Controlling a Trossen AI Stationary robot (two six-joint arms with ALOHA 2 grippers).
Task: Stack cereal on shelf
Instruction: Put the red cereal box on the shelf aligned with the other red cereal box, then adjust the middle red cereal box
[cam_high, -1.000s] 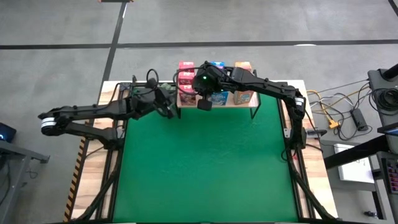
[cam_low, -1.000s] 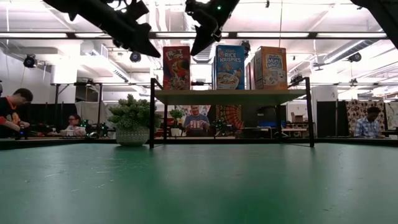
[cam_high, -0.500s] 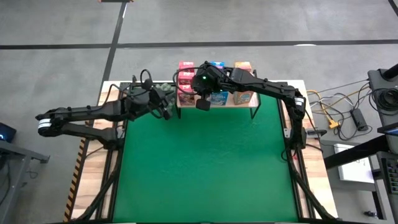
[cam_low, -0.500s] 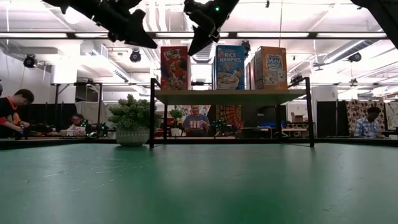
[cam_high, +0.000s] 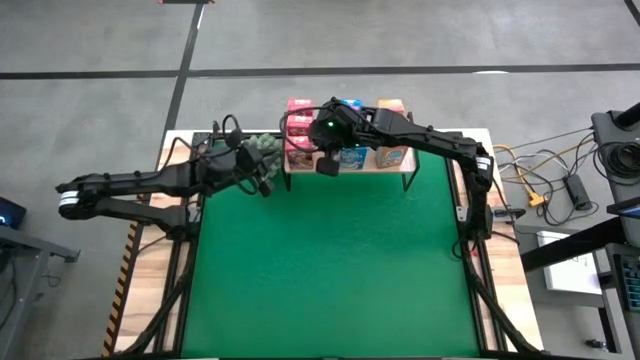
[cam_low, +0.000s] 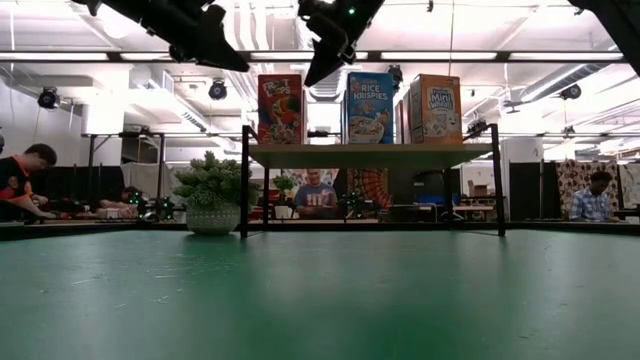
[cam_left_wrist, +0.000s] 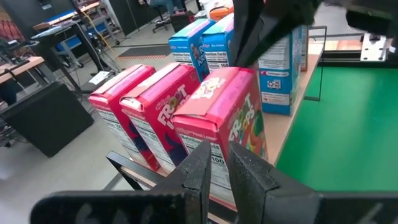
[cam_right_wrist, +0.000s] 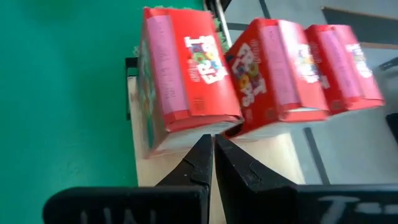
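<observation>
The shelf (cam_high: 348, 160) stands at the far edge of the desk (cam_high: 330, 260), raised on thin black legs, and the cereal boxes stand upright on it in three rows: pink-red boxes (cam_high: 299, 128) at one end, blue boxes (cam_high: 350, 152) in the middle, orange boxes (cam_high: 392, 152) at the other end.

The left tool (cam_high: 262, 180) hangs in the air off the pink-red end of the shelf, above a green plant (cam_low: 212, 183). Its fingers are nearly together with a thin gap between them, and they hold nothing.

The right tool (cam_high: 327, 165) hovers above the front of the shelf, between the pink-red and blue rows (its wrist camera looks down on the three pink-red boxes). Its fingers are pressed together, empty.

People sit in the room behind the desk.
</observation>
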